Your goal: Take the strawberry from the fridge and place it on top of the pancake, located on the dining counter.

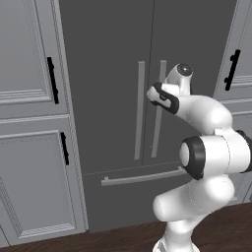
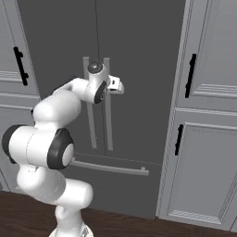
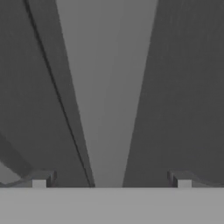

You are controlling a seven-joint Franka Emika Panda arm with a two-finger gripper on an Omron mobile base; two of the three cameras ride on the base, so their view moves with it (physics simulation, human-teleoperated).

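The fridge (image 1: pixel 108 74) (image 2: pixel 139 55) stands straight ahead, a tall dark grey unit with both doors shut. My gripper (image 1: pixel 158 94) (image 2: pixel 115 86) is raised to mid-door height, right at the right door's long light-grey bar handle (image 1: pixel 157 133) (image 2: pixel 109 125). In the hand view that handle (image 3: pixel 109 87) runs up the middle, between the two fingertips (image 3: pixel 43 180) of my gripper (image 3: pixel 111 181). The jaws stand wide open on either side of the bar and hold nothing. The strawberry, the pancake and the dining counter are out of view.
The left door's bar handle (image 1: pixel 140 108) hangs just beside the one I am at. A horizontal drawer handle (image 1: pixel 142 177) runs below. Light-grey panelled cabinets (image 1: pixel 29 147) (image 2: pixel 203 152) with black handles flank the fridge. The floor (image 1: pixel 123 241) is dark wood.
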